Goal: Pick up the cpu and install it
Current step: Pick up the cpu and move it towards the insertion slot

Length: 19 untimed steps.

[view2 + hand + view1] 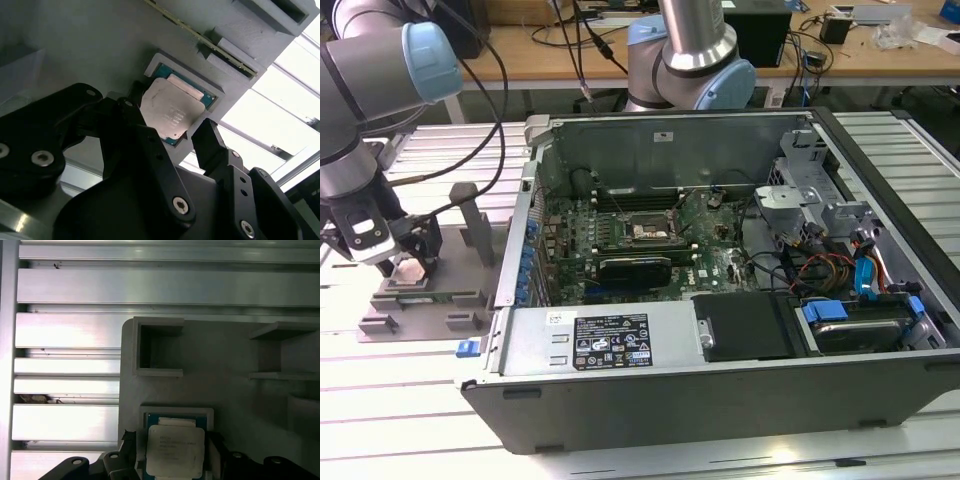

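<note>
Exterior view, nine o'clock: unclenched gripper point(408, 262) straddles the cpu point(412, 272) in its grey tray point(470, 235); best centred squarely, gripping edges evenly.

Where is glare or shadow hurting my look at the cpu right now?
Second wrist view: cpu evenly lit in the grey tray, table slats behind blown out white, claw a dark silhouette. First wrist view: cpu clear, table slats glaring. Exterior view: even light, cpu partly hidden by the claw.
</note>
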Each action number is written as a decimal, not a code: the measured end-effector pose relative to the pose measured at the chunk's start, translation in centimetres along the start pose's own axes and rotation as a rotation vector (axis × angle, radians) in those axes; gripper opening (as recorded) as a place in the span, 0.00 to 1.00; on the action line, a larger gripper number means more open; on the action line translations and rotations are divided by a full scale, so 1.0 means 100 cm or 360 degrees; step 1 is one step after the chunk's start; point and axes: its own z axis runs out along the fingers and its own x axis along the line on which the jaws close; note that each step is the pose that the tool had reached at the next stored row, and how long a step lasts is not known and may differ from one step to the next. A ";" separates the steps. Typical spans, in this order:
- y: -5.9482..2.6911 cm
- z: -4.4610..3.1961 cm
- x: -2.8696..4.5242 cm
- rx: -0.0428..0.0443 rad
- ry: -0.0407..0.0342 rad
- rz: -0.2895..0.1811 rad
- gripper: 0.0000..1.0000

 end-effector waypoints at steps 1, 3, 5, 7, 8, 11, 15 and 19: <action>0.0000 -0.0001 0.0000 0.0000 0.0000 0.0000 0.66; 0.0000 -0.0004 0.0000 0.0000 0.0000 0.0000 0.58; 0.0000 -0.0004 0.0000 0.0000 0.0000 0.0000 0.55; 0.0000 -0.0005 0.0000 0.0000 0.0000 0.0000 0.55; 0.0000 -0.0006 0.0000 0.0000 0.0000 0.0000 0.55; 0.0000 -0.0021 0.0000 -0.0001 0.0000 0.0000 0.55; 0.0001 -0.0043 -0.0001 -0.0003 -0.0005 0.0000 0.55; 0.0002 -0.0049 0.0000 -0.0022 -0.0014 0.0000 0.55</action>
